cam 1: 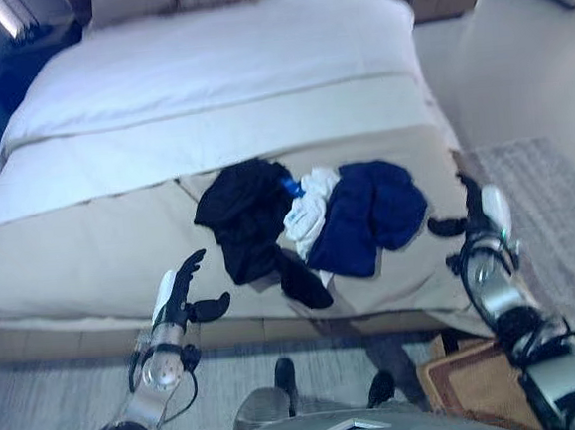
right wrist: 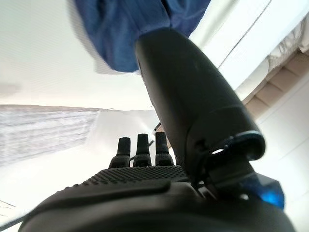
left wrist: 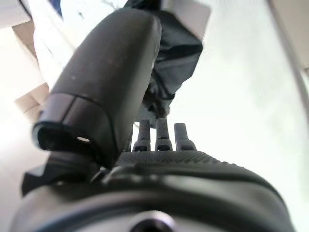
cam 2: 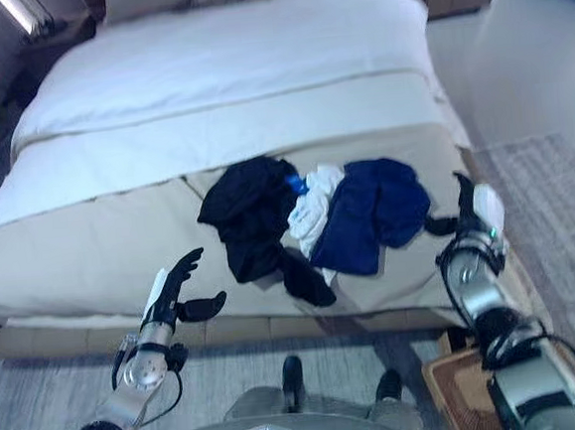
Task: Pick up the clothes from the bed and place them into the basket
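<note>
Dark fingers (left wrist: 157, 133) of the left hand (cam 1: 179, 295) stand straight in a row in the left wrist view, thumb out to the side, holding nothing; past them that view shows the black garment (left wrist: 176, 53) from close, which the head views place above and to the right of the hand, apart from it. In the left eye view this hand sits at lower left over the tan bed cover (cam 1: 82, 256), fingers spread and pointing up the frame. The right hand (cam 1: 477, 222) is at the right edge of the bed, its fingers (right wrist: 140, 147) likewise straight and empty in the right wrist view, where the navy garment (right wrist: 130, 29) shows beyond the thumb; from above, its thumb points toward that navy garment (cam 1: 367, 214), near it but not touching. The clothes lie in one heap at mid-frame on the tan cover: the black garment (cam 1: 248, 218) on the left, a white garment (cam 1: 309, 211) in the middle, the navy one on the right, a black end trailing toward the foot edge. Only the head views show the basket (cam 1: 475, 384), brown, on the floor at lower right beside the bed's corner, partly hidden by the right arm. White bedding (cam 1: 216, 61) fills the upper frame; a grey rug (cam 1: 547, 214) lies on the right.
</note>
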Robot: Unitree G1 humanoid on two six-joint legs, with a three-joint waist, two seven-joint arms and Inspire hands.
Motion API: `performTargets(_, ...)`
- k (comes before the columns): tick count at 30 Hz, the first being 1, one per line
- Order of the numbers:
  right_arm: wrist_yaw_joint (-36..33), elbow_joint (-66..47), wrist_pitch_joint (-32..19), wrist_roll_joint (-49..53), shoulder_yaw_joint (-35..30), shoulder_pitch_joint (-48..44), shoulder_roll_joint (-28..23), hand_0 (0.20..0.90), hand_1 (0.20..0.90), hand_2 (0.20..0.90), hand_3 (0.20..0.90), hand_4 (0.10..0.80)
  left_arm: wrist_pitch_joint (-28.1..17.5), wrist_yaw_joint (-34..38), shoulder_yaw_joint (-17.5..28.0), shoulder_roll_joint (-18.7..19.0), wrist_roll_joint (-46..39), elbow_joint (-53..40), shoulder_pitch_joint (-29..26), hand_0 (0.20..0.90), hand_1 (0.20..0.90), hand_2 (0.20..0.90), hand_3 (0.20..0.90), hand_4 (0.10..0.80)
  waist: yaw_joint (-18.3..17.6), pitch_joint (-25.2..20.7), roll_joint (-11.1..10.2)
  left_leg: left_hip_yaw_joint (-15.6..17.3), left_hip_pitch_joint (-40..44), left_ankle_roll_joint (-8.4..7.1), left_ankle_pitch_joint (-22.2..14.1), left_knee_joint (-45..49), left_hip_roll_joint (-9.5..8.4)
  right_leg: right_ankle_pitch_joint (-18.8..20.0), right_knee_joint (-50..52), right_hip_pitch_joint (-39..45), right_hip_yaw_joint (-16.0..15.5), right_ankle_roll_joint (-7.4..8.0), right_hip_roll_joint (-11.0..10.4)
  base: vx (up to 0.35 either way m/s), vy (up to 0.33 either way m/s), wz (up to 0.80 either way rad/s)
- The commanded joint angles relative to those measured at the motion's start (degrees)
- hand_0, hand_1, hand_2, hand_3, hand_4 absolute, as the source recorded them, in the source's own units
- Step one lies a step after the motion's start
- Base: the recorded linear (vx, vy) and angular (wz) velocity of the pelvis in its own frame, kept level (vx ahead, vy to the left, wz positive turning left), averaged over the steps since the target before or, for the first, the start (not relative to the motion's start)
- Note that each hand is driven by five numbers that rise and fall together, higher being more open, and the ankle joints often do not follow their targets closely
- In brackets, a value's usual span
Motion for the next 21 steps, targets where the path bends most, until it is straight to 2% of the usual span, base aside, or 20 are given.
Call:
performTargets(1,-2.7,-0.3,-2.3,1.2,4.3,-9.9,-3.5,0.9,0.9,0.9,0.9,0.8,-4.9,1.1,1.1,3.3,-8.3,-9.8,-2.2,0.9,0.9,0.9,0.9,0.8,2.6,3.8,-2.3,1.8,-6.8,0.46,-11.5,16.0,-1.99,-12.7,21.1,-6.6,3.4,-3.72,-4.2,-0.036,0.013,0.11)
performTargets(3,-2.2,1.1,-1.8,1.8,4.6,-12.1,-4.0,0.9,0.9,0.9,0.9,0.8,-5.7,0.9,0.6,3.1,-9.0,-11.9,-1.3,0.9,0.9,0.9,0.9,0.8,3.6,5.5,-2.3,1.3,-10.2,0.88,-14.8,22.2,-2.48,-15.8,27.5,-9.3,3.7,-4.36,-5.5,0.04,-0.011,0.23)
performTargets(5,-1.1,2.6,-1.5,3.2,4.9,-14.3,-4.8,0.9,0.9,0.9,0.9,0.8,-5.4,0.6,0.3,3.3,-10.3,-14.0,-1.2,0.9,0.9,0.9,0.9,0.8,4.3,6.8,-2.0,1.4,-13.3,1.52,-16.5,26.7,-2.9,-17.4,32.3,-11.7,3.3,-5.22,-6.5,0.029,-0.008,0.2)
performTargets(7,-0.7,3.6,-1.4,4.2,4.9,-15.5,-5.1,0.9,0.9,0.9,0.9,0.8,-5.2,0.5,0.0,3.4,-11.2,-15.2,-1.2,0.9,0.9,0.9,0.9,0.8,4.7,7.3,-1.8,1.6,-15.1,1.89,-17.4,29.3,-3.21,-18.2,34.8,-13.1,3.1,-5.62,-7.1,0.01,0.0,0.12)
performTargets(14,3.4,7.7,-0.2,10.4,5.0,-24.7,-6.9,0.9,0.9,0.9,0.9,0.8,-4.6,-1.3,-1.1,5.0,-15.2,-21.7,-1.0,0.9,0.9,0.9,0.9,0.8,6.6,11.0,-0.6,1.7,-24.5,4.9,-21.5,42.3,-4.79,-22.4,49.4,-22.9,3.9,-6.87,-10.5,0.001,0.002,0.09)
performTargets(18,5.5,8.4,0.6,12.8,5.4,-27.8,-7.7,0.9,0.9,0.9,0.9,0.8,-4.4,-1.0,-1.0,6.0,-15.7,-24.6,-0.8,0.9,0.9,0.9,0.9,0.8,7.1,12.2,-0.1,1.5,-28.2,5.59,-22.8,46.9,-5.52,-23.7,53.8,-26.9,4.6,-7.09,-11.2,0.001,0.001,0.09)
performTargets(21,7.2,9.7,3.2,11.5,6.8,-30.3,-8.3,0.9,0.9,0.9,0.9,0.8,-4.5,-0.7,-0.6,6.8,-16.6,-26.4,-0.5,0.9,0.9,0.9,0.9,0.8,7.4,13.0,0.6,1.6,-31.3,5.98,-23.9,51.0,-6.13,-24.8,56.9,-30.0,5.3,-7.29,-11.4,0.003,0.005,0.03)
